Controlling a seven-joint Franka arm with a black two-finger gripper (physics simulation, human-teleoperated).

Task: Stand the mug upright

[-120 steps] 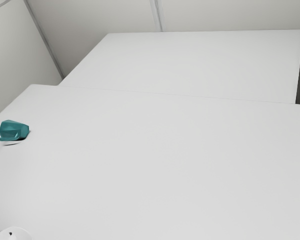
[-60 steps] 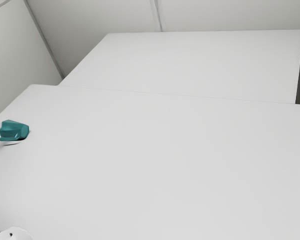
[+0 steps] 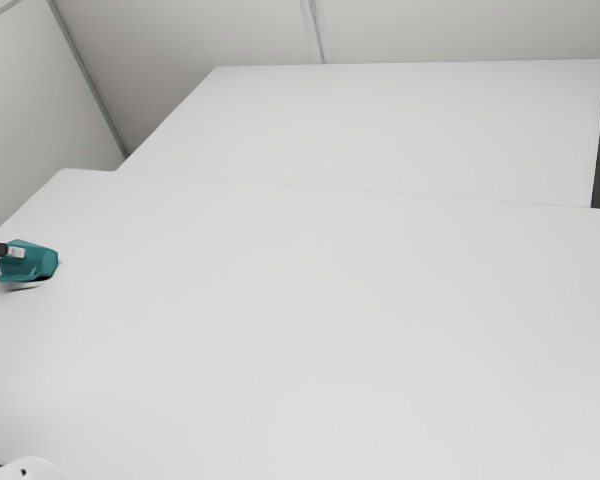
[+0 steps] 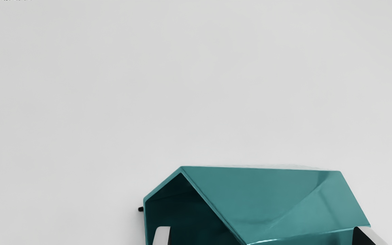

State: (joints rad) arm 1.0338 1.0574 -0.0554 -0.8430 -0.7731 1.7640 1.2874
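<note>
The gripper (image 3: pixel 17 252) has advanced over the mug (image 4: pixel 267 204), fingers apart near both ends.

mug (image 4: pixel 274 200) in both, wrist view closer

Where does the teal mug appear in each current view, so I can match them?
Exterior view: the mug lies on the white table, near the exterior view's left edge, around mid-height.
Wrist view: at the open claw, its dark mouth toward one fingertip.
Shared landmark: the claw's pale tip, overlapping the mug in both.
</note>
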